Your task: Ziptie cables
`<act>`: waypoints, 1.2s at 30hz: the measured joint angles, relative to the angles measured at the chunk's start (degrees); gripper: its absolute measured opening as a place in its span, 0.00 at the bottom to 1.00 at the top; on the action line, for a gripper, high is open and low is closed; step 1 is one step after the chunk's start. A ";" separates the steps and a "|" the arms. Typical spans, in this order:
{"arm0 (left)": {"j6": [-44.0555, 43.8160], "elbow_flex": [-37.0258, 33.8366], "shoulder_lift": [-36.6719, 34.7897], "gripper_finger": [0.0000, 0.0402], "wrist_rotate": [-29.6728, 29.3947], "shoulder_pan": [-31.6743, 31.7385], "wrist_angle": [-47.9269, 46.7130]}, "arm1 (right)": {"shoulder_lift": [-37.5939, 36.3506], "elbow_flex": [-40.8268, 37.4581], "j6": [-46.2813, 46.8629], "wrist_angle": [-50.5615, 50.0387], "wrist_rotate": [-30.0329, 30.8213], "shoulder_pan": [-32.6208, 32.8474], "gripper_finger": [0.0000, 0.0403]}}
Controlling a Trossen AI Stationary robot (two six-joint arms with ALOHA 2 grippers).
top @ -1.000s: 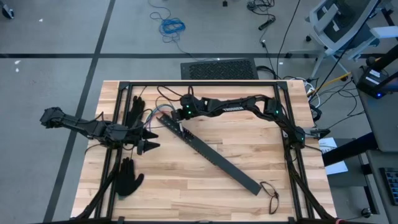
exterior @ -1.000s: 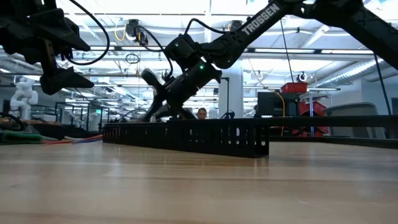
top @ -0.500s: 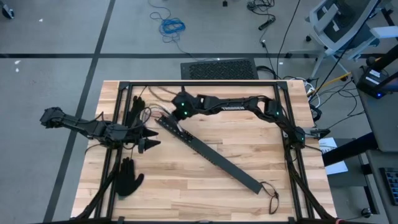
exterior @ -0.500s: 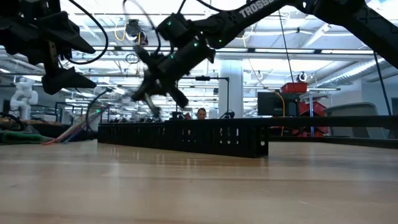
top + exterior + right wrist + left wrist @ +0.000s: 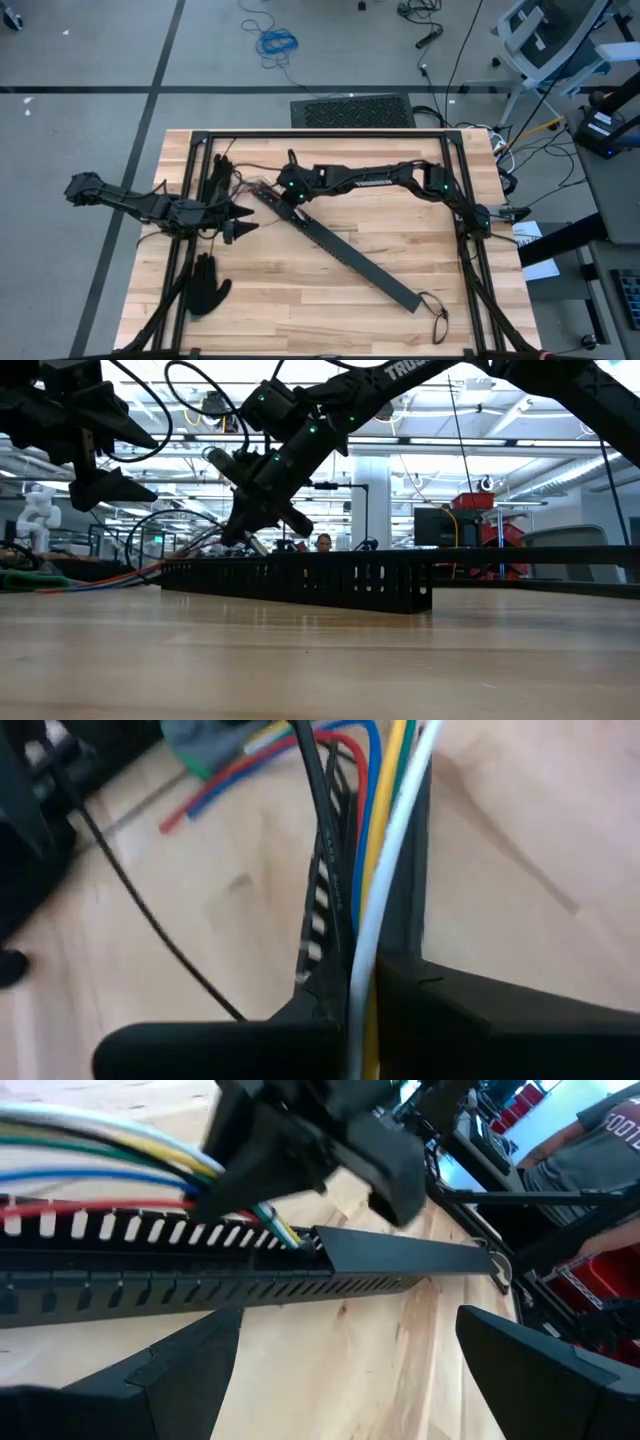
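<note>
Both arms mine: right gripper (image 5: 284, 193) pinching cables (image 5: 385, 840), just dragged them sideways above slotted bar (image 5: 340, 252) end; left gripper (image 5: 238, 222) spread, waiting beside. Ziptie step pending.

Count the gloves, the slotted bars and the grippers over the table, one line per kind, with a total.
Gloves: 2, one near the front left corner, one by the far left rail
Slotted bars: 1
Grippers: 2, left gripper open, right gripper shut on the cables
Total: 5
</note>
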 joint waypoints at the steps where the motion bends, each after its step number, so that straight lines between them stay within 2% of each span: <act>1: 0.00 0.00 -0.01 0.92 -0.11 -0.01 0.00 | 0.01 0.01 -0.15 -0.74 0.68 0.43 0.03; 9: 0.09 0.00 0.10 0.92 -0.43 0.00 -0.02 | 1.78 0.02 -0.74 -2.87 2.29 1.97 0.05; 20: 0.12 0.00 0.11 0.92 -0.69 0.00 -0.02 | 1.68 0.13 -5.45 -4.24 2.19 2.17 0.43; 24: 0.16 0.00 0.10 0.92 -0.89 0.00 -0.07 | 1.62 0.14 -5.94 -4.16 1.99 2.28 0.54; 30: 0.31 0.00 0.11 0.92 -0.89 0.00 -0.24 | 1.63 0.09 -6.06 -4.71 1.77 2.26 0.64; 36: 0.09 0.00 0.10 0.92 -0.92 0.00 -1.62 | 1.57 0.06 -7.25 -5.06 0.26 2.24 0.67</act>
